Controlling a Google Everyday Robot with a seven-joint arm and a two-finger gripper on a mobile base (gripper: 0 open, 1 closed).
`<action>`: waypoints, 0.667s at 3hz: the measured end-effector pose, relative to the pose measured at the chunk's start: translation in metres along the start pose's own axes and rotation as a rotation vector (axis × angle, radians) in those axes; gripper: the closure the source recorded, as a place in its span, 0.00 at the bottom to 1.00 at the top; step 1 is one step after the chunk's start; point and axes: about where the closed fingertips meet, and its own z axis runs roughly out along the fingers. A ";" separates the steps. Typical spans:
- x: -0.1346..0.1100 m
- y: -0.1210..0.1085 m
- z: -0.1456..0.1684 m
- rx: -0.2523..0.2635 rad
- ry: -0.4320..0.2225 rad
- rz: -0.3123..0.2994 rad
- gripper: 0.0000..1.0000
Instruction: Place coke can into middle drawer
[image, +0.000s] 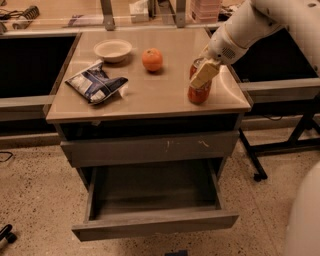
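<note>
Coke can (198, 94) stands upright on the cabinet top (165, 97), at the cabinet's front right corner. Gripper (202, 75) is right on the can, reaching in from the cabinet's right side, likely for a side grasp; cannot tell whether it has clamped yet. Middle drawer (155, 226) is pulled out at the cabinet's base, ready to receive the can. Scratched drawer front (150, 149) above it is closed. Orange (152, 59), bowl (113, 50) and snack bag (96, 82) sit elsewhere on the cabinet top, not in the way.

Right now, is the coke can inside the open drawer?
No, the coke can stands on the cabinet top, with the gripper at it.
</note>
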 end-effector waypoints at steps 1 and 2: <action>-0.011 0.029 -0.020 0.016 -0.057 -0.044 1.00; -0.023 0.066 -0.044 0.026 -0.113 -0.096 1.00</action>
